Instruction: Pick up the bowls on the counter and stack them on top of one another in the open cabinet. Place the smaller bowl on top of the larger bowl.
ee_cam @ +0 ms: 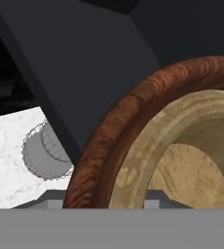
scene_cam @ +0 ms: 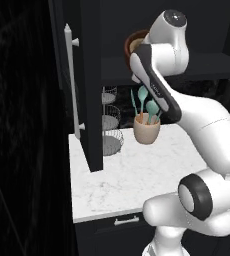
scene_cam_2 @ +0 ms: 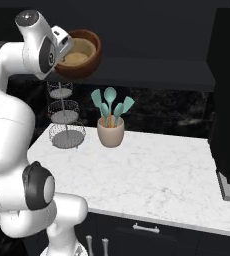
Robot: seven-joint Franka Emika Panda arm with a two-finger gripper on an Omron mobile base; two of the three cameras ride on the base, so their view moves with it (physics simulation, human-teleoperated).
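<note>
Nested and held in the air at the tall black open cabinet (scene_cam: 89,100): shallow tan smaller bowl (scene_cam_2: 79,52) inside wide glossy reddish-brown larger bowl (scene_cam_2: 89,62), mouths tilted toward the camera, no long axis. Gripper (scene_cam_2: 62,47) at 9 o'clock of the rims; grip closed on the rim. White marble counter (scene_cam_2: 152,175) below, bare toward 3 o'clock.

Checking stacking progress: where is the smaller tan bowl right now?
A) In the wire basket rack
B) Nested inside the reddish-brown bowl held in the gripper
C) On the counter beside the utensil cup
B: the tan bowl sits inside the reddish-brown bowl held in the gripper.
</note>
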